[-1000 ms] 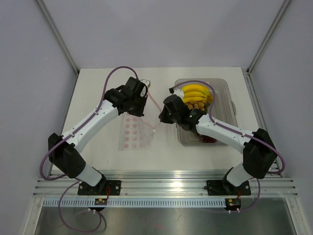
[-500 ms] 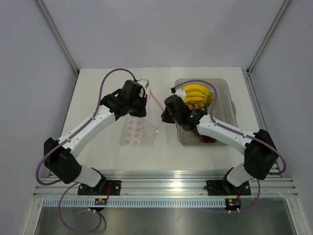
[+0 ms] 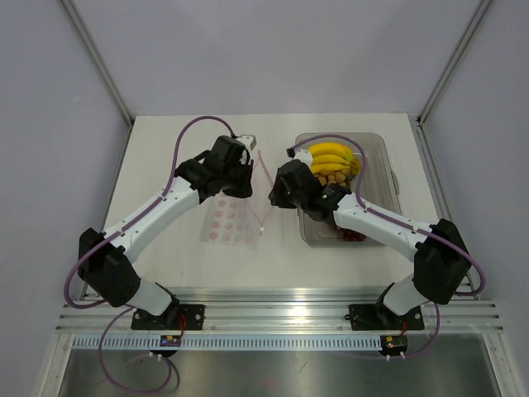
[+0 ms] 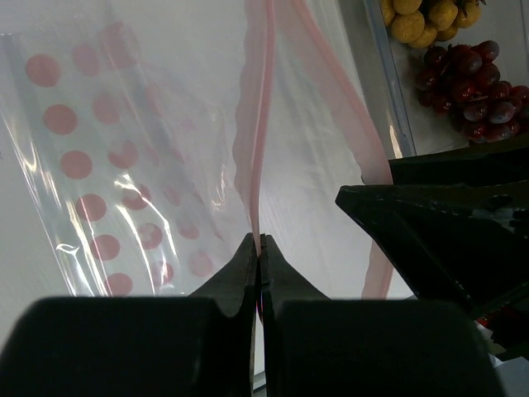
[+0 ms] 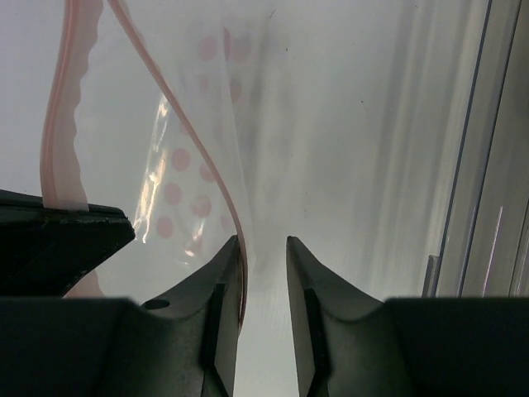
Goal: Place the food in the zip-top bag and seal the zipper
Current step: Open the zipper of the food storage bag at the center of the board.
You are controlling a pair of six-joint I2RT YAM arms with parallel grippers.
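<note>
The clear zip-top bag point(image 3: 231, 220) with pink-red dots lies left of centre, its mouth edge lifted. My left gripper point(image 3: 240, 176) is shut on one lip of the pink zipper point(image 4: 258, 165); the dotted bag point(image 4: 91, 157) hangs to the left. My right gripper point(image 3: 275, 196) is open, and the other zipper lip point(image 5: 216, 186) runs along the inside of its left finger point(image 5: 227, 273). The bananas point(image 3: 332, 155), tan round fruits point(image 3: 334, 176) and dark red grapes point(image 3: 354, 236) lie in the tray. The grapes point(image 4: 467, 78) and tan fruits point(image 4: 426, 18) also show in the left wrist view.
The rigid clear tray point(image 3: 385, 169) stands at the right of the white table, its rim point(image 4: 388, 91) close to the bag's mouth. My right gripper's dark body point(image 4: 446, 240) fills the right of the left wrist view. An aluminium rail point(image 3: 281, 314) runs along the near edge.
My left gripper has shifted slightly right with the zipper lip in it, and the bag's free corner has swung a little nearer. My right gripper has barely moved.
</note>
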